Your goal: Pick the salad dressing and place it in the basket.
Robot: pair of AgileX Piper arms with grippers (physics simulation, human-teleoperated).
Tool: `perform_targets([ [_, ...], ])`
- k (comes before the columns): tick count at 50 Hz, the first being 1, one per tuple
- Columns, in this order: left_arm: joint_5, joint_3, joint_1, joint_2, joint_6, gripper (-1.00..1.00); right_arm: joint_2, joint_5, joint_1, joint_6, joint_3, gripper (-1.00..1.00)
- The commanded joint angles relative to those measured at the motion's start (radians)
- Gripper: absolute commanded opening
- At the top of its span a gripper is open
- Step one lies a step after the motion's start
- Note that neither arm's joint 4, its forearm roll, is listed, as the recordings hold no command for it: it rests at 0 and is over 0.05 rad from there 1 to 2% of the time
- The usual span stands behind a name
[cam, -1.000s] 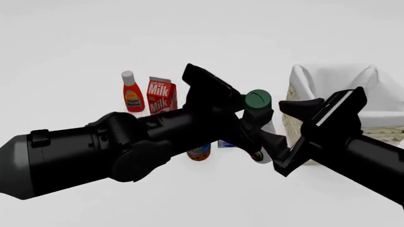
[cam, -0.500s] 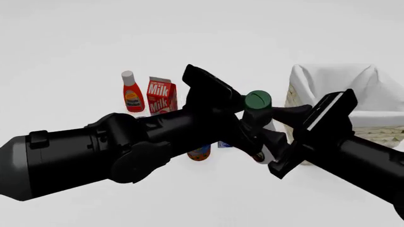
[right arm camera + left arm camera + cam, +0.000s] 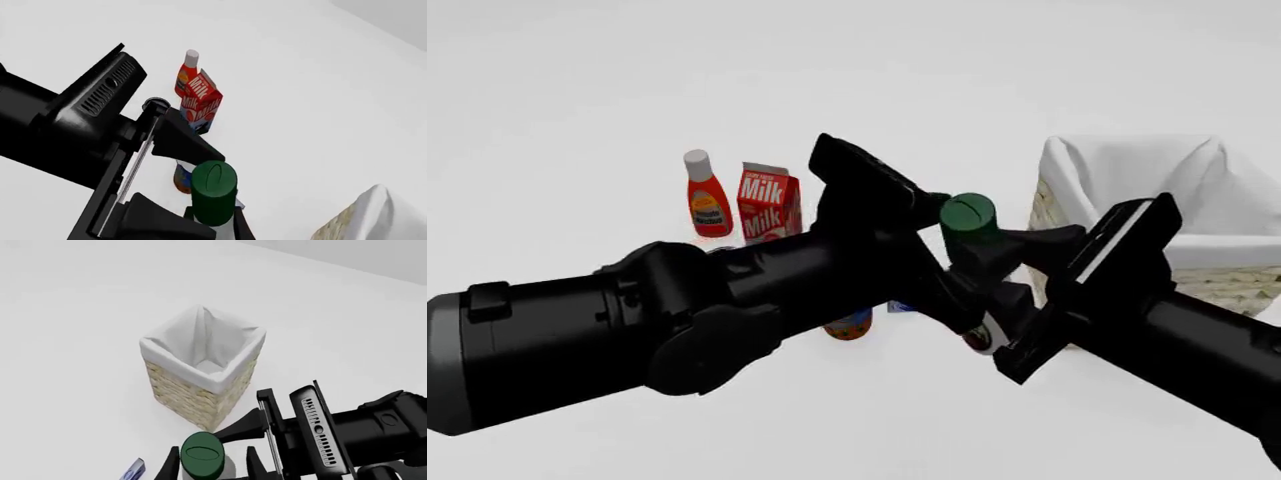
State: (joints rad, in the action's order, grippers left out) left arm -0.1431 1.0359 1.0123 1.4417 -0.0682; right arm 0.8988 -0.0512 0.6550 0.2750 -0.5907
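Note:
The salad dressing (image 3: pixel 968 216), a white bottle with a dark green cap, is held off the table and slightly tilted, in the middle of the front view. My left gripper (image 3: pixel 958 278) is open around its body; the cap shows between its fingers in the left wrist view (image 3: pixel 202 454). My right gripper (image 3: pixel 1010 268) is shut on the bottle from the right; the cap shows in the right wrist view (image 3: pixel 213 189). The wicker basket (image 3: pixel 1121 170) with white lining stands just right of the bottle, behind the right gripper, and also shows in the left wrist view (image 3: pixel 190 390).
A red bottle with a white cap (image 3: pixel 706 196) and a milk carton (image 3: pixel 767 200) stand at the back left. A small colourful can (image 3: pixel 849 323) and a blue packet (image 3: pixel 902 304) sit on the table under the left arm.
My right gripper has moved left and its fingers have closed on the bottle. The bottle, held by the right gripper, has tilted a little.

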Motion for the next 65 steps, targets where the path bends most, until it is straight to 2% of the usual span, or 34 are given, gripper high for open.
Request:
perform_targets([
  [1, -0.01, -0.012, 0.024, -0.036, -0.006, 1.0, -0.001, 0.009, 0.006, -0.014, -0.01, -1.0],
  [4, -0.022, -0.02, 0.009, -0.071, -0.027, 1.0, -0.002, 0.009, 0.008, -0.015, -0.01, -1.0],
  [6, -0.015, -0.017, -0.003, -0.088, -0.015, 1.0, -0.003, 0.008, 0.007, -0.018, -0.01, -1.0],
  [8, -0.008, -0.016, -0.013, -0.119, 0.033, 1.0, 0.0, 0.011, 0.008, -0.02, -0.009, -1.0],
  [10, -0.001, -0.014, -0.023, -0.16, 0.011, 1.0, 0.003, 0.016, 0.01, -0.023, -0.007, -1.0],
  [15, 0.002, -0.021, -0.072, -0.256, 0.06, 1.0, 0.001, 0.018, 0.01, -0.027, -0.006, -1.0],
  [16, 0.007, -0.029, -0.093, -0.318, 0.044, 1.0, 0.0, 0.021, 0.011, -0.031, -0.004, -1.0],
  [17, 0.008, -0.029, -0.093, -0.319, 0.044, 1.0, 0.0, 0.021, 0.011, -0.031, -0.004, -1.0],
  [19, 0.016, -0.039, -0.126, -0.372, 0.106, 1.0, 0.0, 0.023, 0.01, -0.033, -0.002, -1.0],
  [22, 0.016, -0.059, -0.162, -0.445, 0.088, 1.0, -0.002, 0.023, 0.011, -0.039, -0.002, -1.0],
  [24, 0.015, -0.091, -0.217, -0.549, 0.068, 1.0, -0.006, 0.025, 0.01, -0.043, 0.0, -1.0],
  [27, 0.008, -0.137, -0.303, -0.64, 0.088, 1.0, -0.01, 0.028, 0.008, -0.046, 0.003, -1.0],
  [30, 0.003, -0.154, -0.323, -0.67, 0.067, 1.0, -0.015, 0.026, 0.009, -0.05, 0.003, -1.0],
  [31, -0.007, -0.202, -0.389, -0.731, 0.061, 1.0, -0.019, 0.026, 0.008, -0.053, 0.004, -1.0],
  [36, -0.012, -0.329, -0.537, -0.862, -0.002, 1.0, -0.035, 0.022, 0.009, -0.062, 0.004, -1.0],
  [40, -0.017, -0.385, -0.6, -0.914, -0.018, 1.0, -0.045, 0.017, 0.01, -0.064, 0.0, -1.0],
  [43, -0.025, -0.443, -0.67, -0.964, 0.023, 1.0, -0.056, 0.013, 0.009, -0.069, 0.0, -1.0],
  [50, -0.047, -0.594, -0.804, -1.097, -0.028, 1.0, -0.088, -0.001, -0.006, -0.078, -0.011, -1.0],
  [54, -0.061, -0.692, -0.894, -1.144, -0.012, 1.0, -0.101, -0.016, -0.019, -0.079, -0.032, -1.0],
  [58, -0.061, -0.755, -0.928, -1.17, -0.056, 1.0, -0.104, -0.02, -0.037, -0.083, -0.049, -1.0],
  [65, -0.045, -0.794, -0.963, -1.219, -0.043, 1.0, -0.114, -0.033, -0.064, -0.087, -0.083, -1.0],
])
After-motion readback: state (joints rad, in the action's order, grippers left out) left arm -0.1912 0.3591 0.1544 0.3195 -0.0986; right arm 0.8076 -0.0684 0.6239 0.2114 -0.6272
